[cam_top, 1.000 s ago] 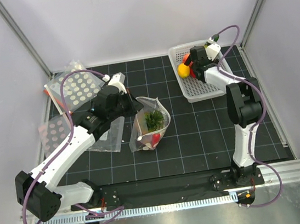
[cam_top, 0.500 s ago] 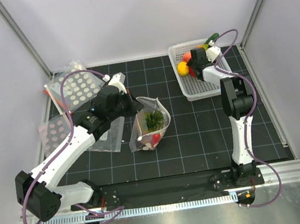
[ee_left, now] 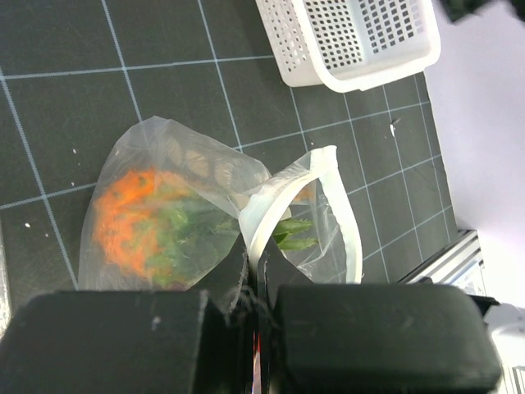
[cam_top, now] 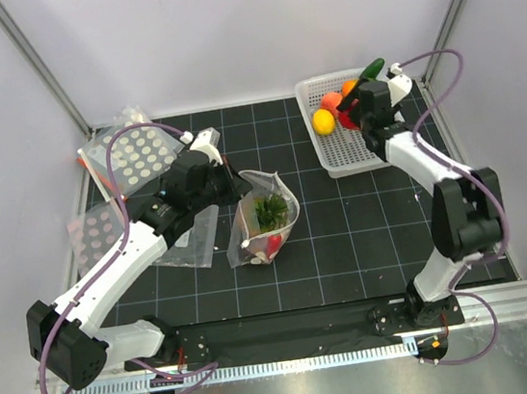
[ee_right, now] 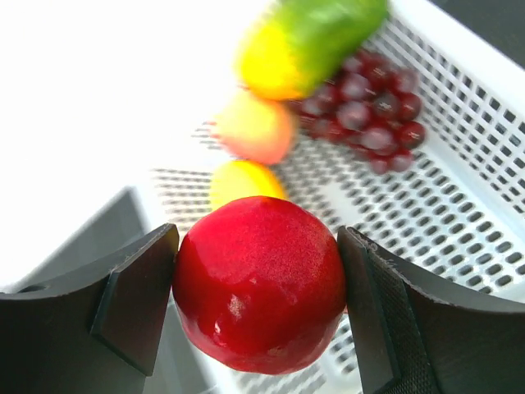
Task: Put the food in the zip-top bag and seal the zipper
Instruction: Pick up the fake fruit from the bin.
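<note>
Elbow swung outward since a second ago, the right tool [cam_top: 354, 114] clamps the round red fruit [ee_right: 258, 283] above the basket [cam_top: 375, 155]; glossy, rigid and light, it likely slips unless held across its middle. The left tool [ee_left: 254, 328] pinches the zip-top bag [ee_left: 164, 222] by its mouth, mid-surface.
</note>
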Tool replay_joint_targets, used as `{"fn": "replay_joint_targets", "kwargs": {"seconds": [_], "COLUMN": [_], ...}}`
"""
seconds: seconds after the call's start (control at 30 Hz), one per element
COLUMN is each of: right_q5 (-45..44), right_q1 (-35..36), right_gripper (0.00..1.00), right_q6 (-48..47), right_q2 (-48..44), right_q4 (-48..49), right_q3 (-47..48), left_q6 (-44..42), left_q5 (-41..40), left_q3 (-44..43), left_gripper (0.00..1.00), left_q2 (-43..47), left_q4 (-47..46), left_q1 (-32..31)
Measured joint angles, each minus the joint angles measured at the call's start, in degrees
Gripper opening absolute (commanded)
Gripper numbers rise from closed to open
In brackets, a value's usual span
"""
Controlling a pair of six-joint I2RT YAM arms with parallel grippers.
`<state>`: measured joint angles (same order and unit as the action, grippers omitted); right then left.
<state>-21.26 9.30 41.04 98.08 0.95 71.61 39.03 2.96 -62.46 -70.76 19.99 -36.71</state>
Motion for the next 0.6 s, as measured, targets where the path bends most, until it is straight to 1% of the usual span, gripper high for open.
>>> {"fn": "replay_joint_targets", "kwargs": {"seconds": [0.13, 0.17, 0.23, 0.37, 0.5, 0.6], "right_q5": [3.3, 4.2, 5.2, 7.2, 9.2, 10.6], "right_q1": [1.5, 2.4, 4.8, 12.7, 22.4, 27.3], "right_gripper": [0.24, 0.23, 0.21, 0.21, 0.21, 0.21], "right_q6": [0.7, 1.0, 1.1, -0.1, -2.7, -5.6], "right_q2": [-10.5, -13.6, -16.8, -23.9, -33.3, -39.1], "right_q4": [2.0, 2.8, 3.3, 3.4, 4.5, 6.0], "right_q3": [-6.4, -9.0, -11.8, -17.6, -23.6, -26.2], "left_q6": [0.0, -0.1, -0.1, -0.3, -0.5, -0.6], "left_q5": [-0.7, -0.9, -1.1, -1.4, -1.5, -1.5], "left_q3": [0.0, 0.0, 0.0, 0.0, -0.2, -0.4], "left_gripper": [0.01, 0.01, 0.01, 0.01, 0.01, 0.01], "left_q2": [0.0, 0.0, 0.0, 0.0, 0.0, 0.0], "left_q4": [0.0, 0.0, 0.1, 0.2, 0.6, 0.9], "left_q1": [0.0, 0.0, 0.0, 0.0, 0.0, 0.0]}}
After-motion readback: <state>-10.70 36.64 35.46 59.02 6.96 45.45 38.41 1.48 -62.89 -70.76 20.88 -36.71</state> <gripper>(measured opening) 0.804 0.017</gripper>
